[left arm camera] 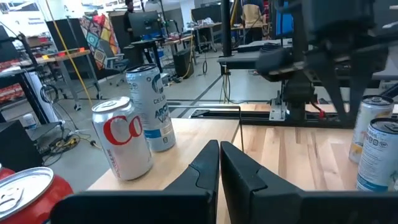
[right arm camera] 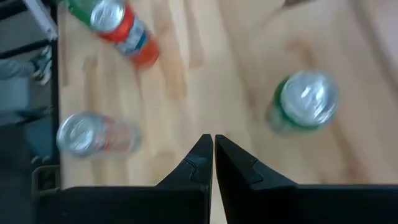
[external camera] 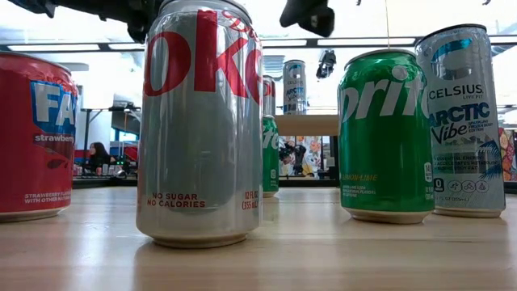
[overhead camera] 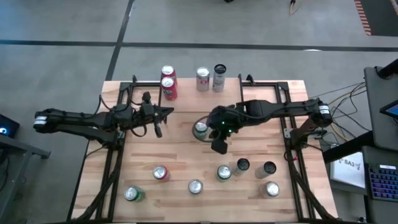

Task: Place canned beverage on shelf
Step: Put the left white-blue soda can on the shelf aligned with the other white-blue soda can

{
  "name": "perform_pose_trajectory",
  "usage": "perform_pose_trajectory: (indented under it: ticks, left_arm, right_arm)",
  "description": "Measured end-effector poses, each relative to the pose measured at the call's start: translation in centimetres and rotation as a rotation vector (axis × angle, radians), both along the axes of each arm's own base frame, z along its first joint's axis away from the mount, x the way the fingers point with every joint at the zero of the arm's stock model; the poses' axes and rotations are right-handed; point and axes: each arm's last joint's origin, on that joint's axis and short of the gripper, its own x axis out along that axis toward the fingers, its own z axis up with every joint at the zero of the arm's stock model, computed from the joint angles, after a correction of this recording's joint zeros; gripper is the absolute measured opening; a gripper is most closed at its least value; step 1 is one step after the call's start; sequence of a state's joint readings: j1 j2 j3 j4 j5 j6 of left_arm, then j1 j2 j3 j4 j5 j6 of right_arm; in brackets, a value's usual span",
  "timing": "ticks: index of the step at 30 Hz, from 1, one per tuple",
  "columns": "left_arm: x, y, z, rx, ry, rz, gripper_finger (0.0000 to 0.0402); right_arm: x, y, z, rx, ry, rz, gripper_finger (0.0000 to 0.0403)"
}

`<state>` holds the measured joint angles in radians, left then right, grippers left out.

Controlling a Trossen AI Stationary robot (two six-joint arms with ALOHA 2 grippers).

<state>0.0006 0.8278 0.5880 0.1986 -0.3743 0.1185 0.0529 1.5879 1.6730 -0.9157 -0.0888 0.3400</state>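
A: Shelf [overhead camera: 205,93]? Cans?

B: In the high view the shelf sits at the table's far edge, four cans on it. Loose cans stand along the near side; a green-topped can [overhead camera: 224,172] is nearest the right gripper [overhead camera: 219,147].

A: Step in hand?

B: Approach, I judge; nothing held. Next: open, descend over a can.

A: Arm pose?

B: Right arm reaches to mid-table, gripper pointing down, fingers pressed together, empty. Left gripper [overhead camera: 158,132] waits left of centre, likewise closed on nothing.
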Motion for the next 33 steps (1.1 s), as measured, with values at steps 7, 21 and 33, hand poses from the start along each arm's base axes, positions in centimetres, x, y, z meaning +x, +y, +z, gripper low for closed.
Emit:
perform_pose_trajectory:
  ticks: [7, 21, 33]
  left_arm:
    - [0.2, 0.0, 0.3, -0.011, -0.043, 0.0, 0.0]
    - [0.2, 0.0, 0.3, -0.029, -0.055, 0.0, 0.0]
    - [0.2, 0.0, 0.4, -0.057, -0.074, 0.0, 0.0]
  right_arm:
    - [-2.0, 0.9, -0.3, 0.081, 0.171, 0.03, 0.0009]
    - [-7.1, 1.0, 1.0, 0.148, 0.43, -0.097, 0.0009]
    - [-9.0, 2.8, 1.8, 0.211, 0.507, -0.228, 0.0009]
